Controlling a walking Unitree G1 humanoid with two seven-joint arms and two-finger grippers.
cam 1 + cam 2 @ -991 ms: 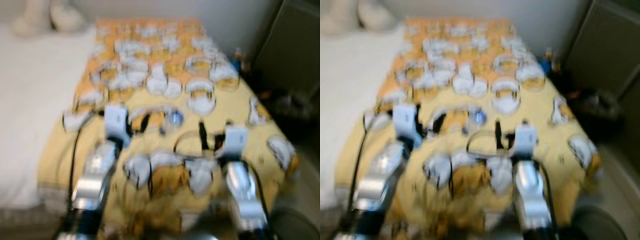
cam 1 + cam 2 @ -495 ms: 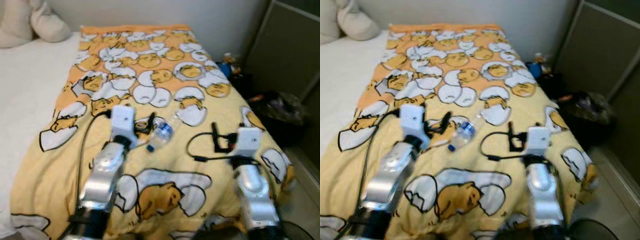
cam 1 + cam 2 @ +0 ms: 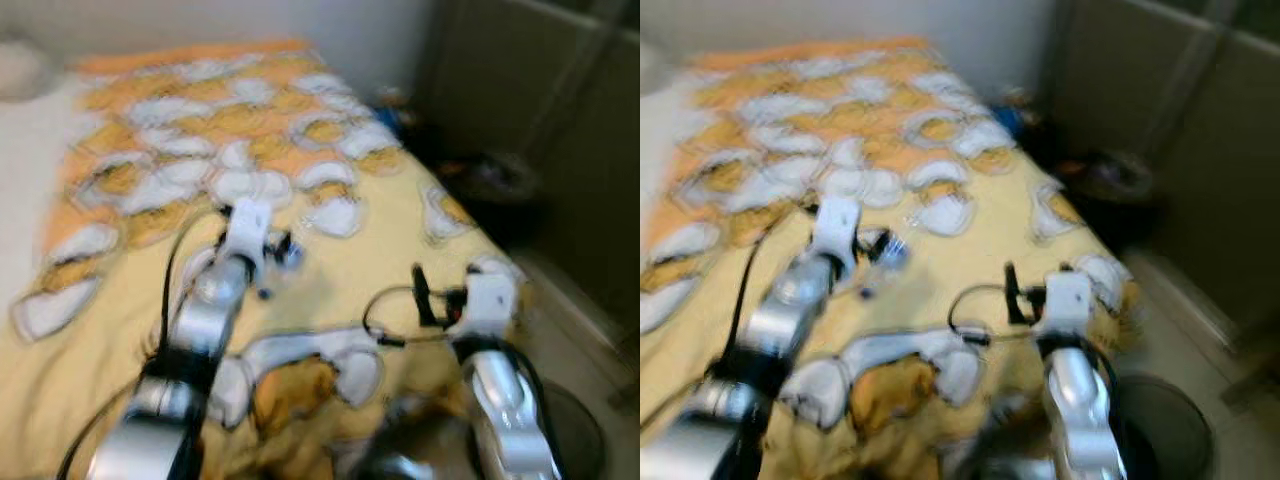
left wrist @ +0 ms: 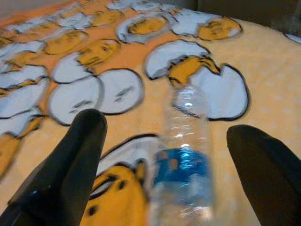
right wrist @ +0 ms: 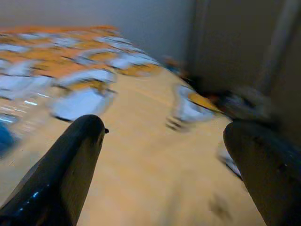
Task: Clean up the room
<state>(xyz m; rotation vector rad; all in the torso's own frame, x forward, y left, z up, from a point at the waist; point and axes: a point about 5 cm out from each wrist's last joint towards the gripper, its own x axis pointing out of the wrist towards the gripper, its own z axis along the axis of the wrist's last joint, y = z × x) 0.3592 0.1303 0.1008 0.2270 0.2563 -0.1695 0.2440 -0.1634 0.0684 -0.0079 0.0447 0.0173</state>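
A clear plastic water bottle (image 4: pixel 186 155) with a blue label lies on its side on the yellow egg-print blanket (image 3: pixel 400 230). My left gripper (image 4: pixel 164 127) is open, low over the blanket, with one finger on each side of the bottle and a gap to each. In the blurred head view the bottle (image 3: pixel 287 252) sits just to the right of the left gripper (image 3: pixel 275 245), at its fingers. My right gripper (image 3: pixel 428 298) hovers open over the blanket near the bed's right edge, holding nothing; its wrist view (image 5: pixel 163 127) looks across bare blanket.
A white sheet (image 3: pixel 20 180) covers the bed's left side. Dark clutter (image 3: pixel 490 185) lies on the floor to the right of the bed, before tall dark panels (image 3: pixel 520 90). A round grey bin (image 3: pixel 1160 430) stands on the floor below my right arm.
The camera has swung to the right and the picture is blurred. My left gripper has reached forward, so the bottle now lies between its fingers. The right gripper has also moved and turned.
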